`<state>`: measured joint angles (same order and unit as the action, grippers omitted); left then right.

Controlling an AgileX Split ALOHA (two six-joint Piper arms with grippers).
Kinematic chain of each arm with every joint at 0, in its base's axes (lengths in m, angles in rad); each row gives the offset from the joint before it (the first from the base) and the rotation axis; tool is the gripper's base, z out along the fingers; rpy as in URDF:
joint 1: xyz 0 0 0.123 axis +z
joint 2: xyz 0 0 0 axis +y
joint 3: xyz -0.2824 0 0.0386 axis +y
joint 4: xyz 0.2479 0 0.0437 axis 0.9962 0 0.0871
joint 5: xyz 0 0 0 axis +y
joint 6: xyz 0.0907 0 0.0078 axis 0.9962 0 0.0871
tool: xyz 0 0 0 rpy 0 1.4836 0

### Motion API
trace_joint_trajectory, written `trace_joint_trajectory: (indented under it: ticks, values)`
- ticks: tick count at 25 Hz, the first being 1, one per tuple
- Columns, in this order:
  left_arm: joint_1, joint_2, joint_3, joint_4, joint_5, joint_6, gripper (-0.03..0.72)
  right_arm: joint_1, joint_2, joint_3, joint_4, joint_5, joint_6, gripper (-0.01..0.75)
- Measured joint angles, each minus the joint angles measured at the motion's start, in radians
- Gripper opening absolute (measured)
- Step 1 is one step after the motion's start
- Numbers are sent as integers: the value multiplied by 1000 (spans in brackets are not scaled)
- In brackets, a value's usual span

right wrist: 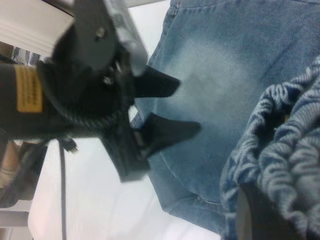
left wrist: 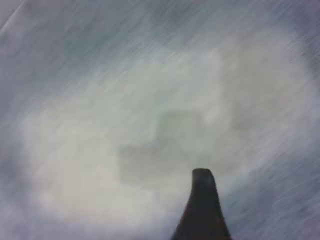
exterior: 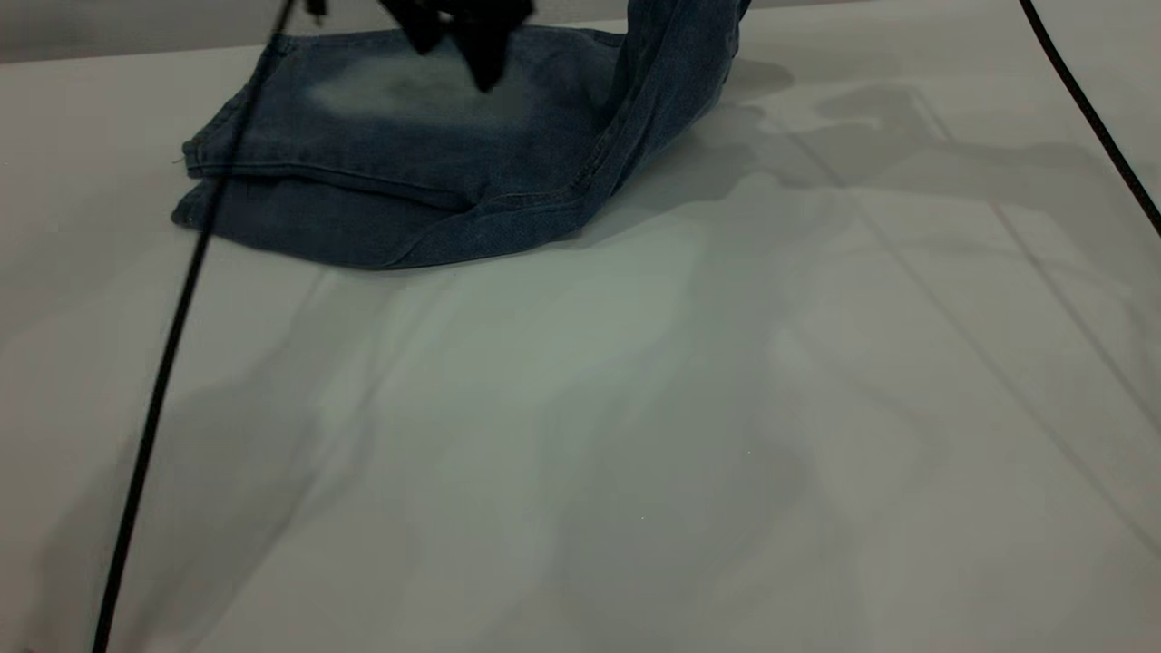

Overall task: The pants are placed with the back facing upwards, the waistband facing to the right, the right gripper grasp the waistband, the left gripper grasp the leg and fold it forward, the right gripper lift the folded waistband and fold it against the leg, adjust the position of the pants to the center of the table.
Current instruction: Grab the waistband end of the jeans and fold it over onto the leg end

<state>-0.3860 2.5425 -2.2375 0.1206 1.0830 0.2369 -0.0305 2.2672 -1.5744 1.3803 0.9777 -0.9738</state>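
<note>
The blue denim pants (exterior: 399,154) lie folded lengthwise at the back left of the white table (exterior: 635,435). The stacked legs lie flat with their hems (exterior: 195,172) at the left. The wide end rises off the table (exterior: 676,63) and leaves the exterior view at the top. In the right wrist view my right gripper (right wrist: 265,205) is shut on the ruched waistband (right wrist: 285,145), holding it up. My left gripper (exterior: 458,59) (right wrist: 189,106) hovers open just above the pale faded patch (left wrist: 150,140), nothing between its fingers.
A black cable (exterior: 172,336) runs down the left side across the pants' hem corner. Another cable (exterior: 1088,118) crosses the far right. The table's back edge (exterior: 136,53) lies just behind the pants. Bare tabletop spreads in front and to the right.
</note>
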Motion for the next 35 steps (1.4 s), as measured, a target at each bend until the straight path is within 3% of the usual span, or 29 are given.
trace_joint_trajectory:
  ticks: [4,11,22,35]
  values:
    - [58,2,1,5,70,-25,522,0,0,0,0,0,0,96]
    - [157,35,1,-96,-15,-25,522,0,0,0,0,-3,2,96]
    - [154,109,1,-100,-27,-6,522,13,-31,-1,3,38,-5,96]
    - [154,110,1,-104,-18,-8,522,172,-53,-141,4,70,64,96]
